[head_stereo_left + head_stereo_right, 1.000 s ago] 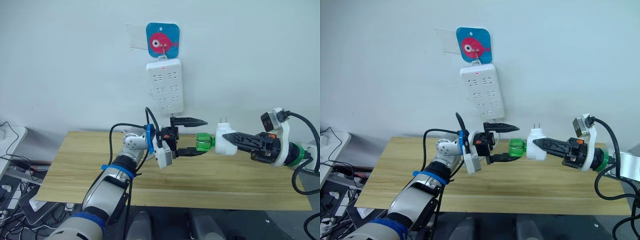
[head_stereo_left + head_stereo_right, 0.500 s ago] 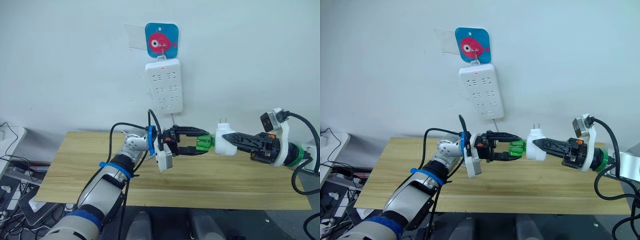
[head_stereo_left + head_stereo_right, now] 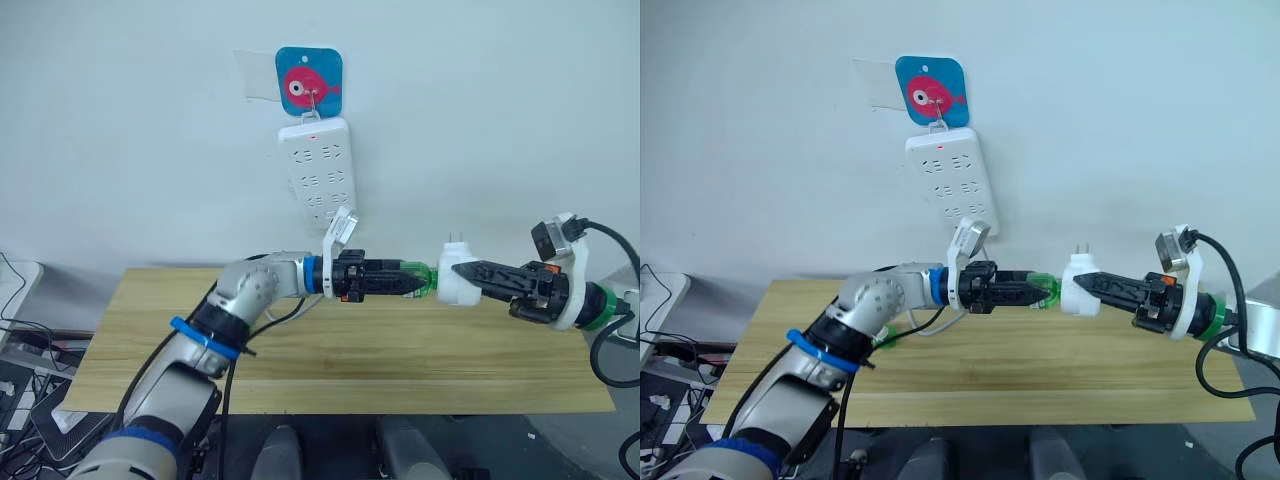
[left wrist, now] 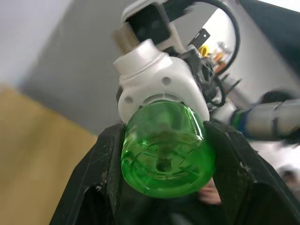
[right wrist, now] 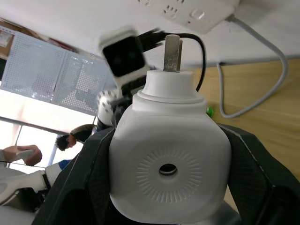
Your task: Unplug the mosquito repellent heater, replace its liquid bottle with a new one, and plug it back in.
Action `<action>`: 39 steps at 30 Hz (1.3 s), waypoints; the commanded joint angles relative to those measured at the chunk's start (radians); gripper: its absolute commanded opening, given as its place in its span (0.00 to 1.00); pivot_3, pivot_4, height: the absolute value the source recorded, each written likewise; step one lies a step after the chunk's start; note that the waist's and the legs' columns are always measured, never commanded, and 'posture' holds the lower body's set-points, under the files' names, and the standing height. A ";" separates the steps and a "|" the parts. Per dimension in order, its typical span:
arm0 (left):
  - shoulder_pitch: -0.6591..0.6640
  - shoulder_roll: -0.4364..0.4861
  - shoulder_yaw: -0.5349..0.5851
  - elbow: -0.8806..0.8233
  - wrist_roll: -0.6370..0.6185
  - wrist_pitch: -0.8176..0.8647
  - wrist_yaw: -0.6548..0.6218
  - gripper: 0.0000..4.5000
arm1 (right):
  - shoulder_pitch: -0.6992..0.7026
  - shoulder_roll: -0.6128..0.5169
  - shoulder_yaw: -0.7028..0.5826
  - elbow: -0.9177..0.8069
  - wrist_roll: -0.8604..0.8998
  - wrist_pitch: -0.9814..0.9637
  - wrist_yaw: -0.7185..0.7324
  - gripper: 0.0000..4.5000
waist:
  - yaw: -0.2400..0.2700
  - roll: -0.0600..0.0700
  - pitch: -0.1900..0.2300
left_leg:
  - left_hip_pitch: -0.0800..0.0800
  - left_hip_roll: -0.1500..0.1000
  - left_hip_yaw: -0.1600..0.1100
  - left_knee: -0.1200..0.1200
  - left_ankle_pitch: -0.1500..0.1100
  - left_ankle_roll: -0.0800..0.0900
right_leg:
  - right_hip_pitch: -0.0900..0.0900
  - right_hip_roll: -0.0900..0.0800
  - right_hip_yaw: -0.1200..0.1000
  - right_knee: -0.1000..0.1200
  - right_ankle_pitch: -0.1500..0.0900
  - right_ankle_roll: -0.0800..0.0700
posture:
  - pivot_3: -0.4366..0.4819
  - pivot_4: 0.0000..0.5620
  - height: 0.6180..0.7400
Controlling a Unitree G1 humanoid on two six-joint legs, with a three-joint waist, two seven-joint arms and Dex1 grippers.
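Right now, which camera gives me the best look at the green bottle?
The left wrist view: the green bottle sits large between the left gripper fingers, joined to the heater. In the eye views it is a small green sliver; the right wrist view has the heater in front.

Open air lies between the raised arms and the table [image 3: 420, 365] below. The power strip [image 3: 318, 170] and its hanging cable [image 5: 262, 96] are off to the left, leaving the wall above the heater [image 3: 458, 284] clear.

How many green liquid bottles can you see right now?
1. The green bottle is held in the left gripper, still joined to the heater in the right gripper. A small green thing behind the left arm cannot be identified.
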 commanded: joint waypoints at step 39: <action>0.167 0.062 0.278 -0.176 0.206 0.301 -0.074 0.49 | -0.206 -0.028 0.426 0.420 -1.296 -0.151 0.160 0.65 | 0.025 0.001 0.002 | 0.000 0.000 0.006 -0.002 0.000 -0.001 | -0.003 -0.003 0.004 -0.002 0.002 -0.003 | 0.49 0.35 1.00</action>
